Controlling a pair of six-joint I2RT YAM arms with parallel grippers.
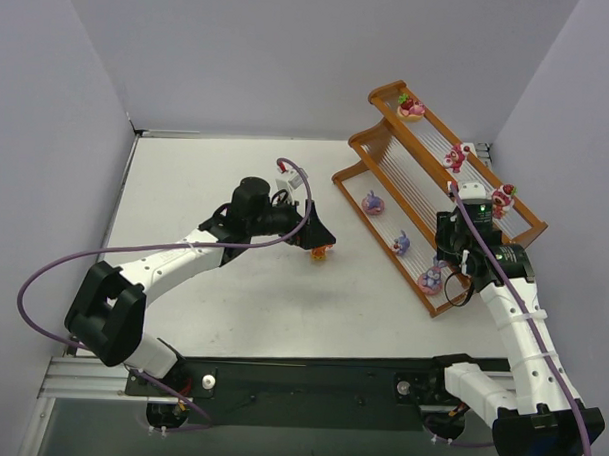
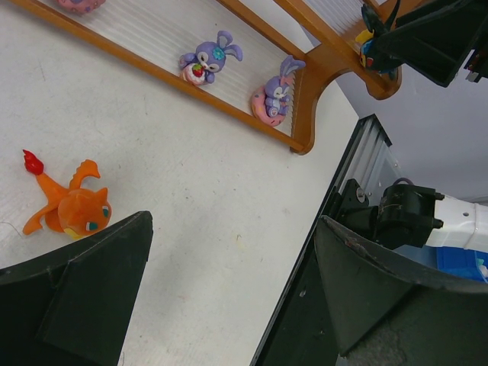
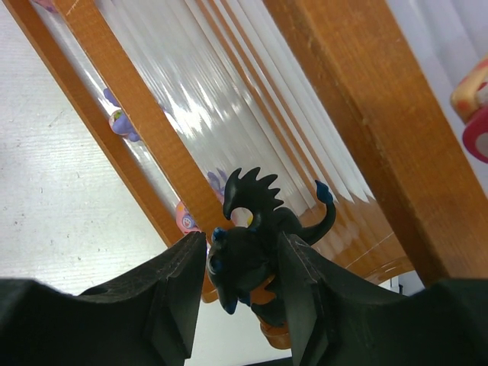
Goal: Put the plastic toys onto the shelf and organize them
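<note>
Right gripper (image 3: 240, 271) part open around black winged toy (image 3: 252, 221), over shelf (image 3: 358, 114). Left gripper (image 2: 232, 236) spread wide; orange toy (image 2: 72, 210) lies on table (image 2: 206, 191) beside one finger.

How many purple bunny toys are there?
3 small purple plastic bunny figurines, all on the lowest tier of the orange-brown wooden stepped shelf: one at the far end, one mid-tier, one at the near end. The right arm could hide another.

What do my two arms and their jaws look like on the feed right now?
Both arms are white link shells joined by black joint housings. A purple cable loops beside the left arm; another follows the right arm. The jaws are matte black, broad and wedge-shaped. A small green light glows on the right wrist.
</note>
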